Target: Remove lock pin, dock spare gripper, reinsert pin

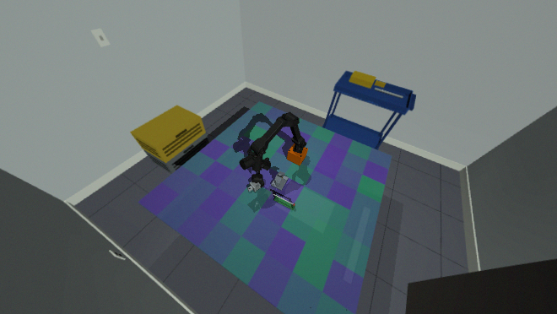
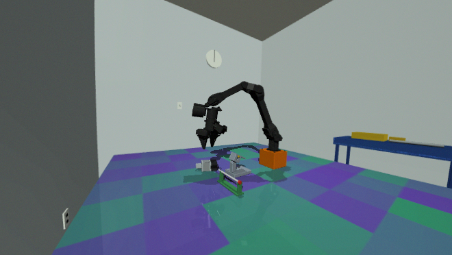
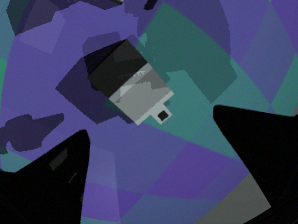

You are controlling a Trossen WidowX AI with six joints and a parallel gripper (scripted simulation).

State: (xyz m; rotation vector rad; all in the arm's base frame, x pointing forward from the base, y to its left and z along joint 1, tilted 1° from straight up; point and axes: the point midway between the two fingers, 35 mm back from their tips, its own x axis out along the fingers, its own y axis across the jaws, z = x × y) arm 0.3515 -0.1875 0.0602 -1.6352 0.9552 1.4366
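My gripper (image 2: 207, 147) (image 3: 153, 123) is open and empty, fingers pointing down, above the spare gripper. The spare gripper (image 1: 254, 186) (image 2: 206, 165) (image 3: 145, 90) is a black and grey block lying on the table, its pale spigot (image 3: 161, 114) with a dark square hole sticking out of the grey end. The grey mount (image 1: 279, 181) (image 2: 234, 166) stands beside it, with a tilted socket on a flat base. A small yellow piece (image 2: 239, 156) with a thin stem shows at the socket; it looks like the lock pin's end. How deep it sits cannot be told.
A green rack (image 1: 283, 203) (image 2: 229, 188) stands close to the mount, on the side away from the arm's base, carrying a pale rod (image 2: 230, 177) with a red end (image 2: 240, 182). The orange arm base (image 1: 297, 155) (image 2: 272, 158) stands behind the mount. A blue cart stands beyond the table.
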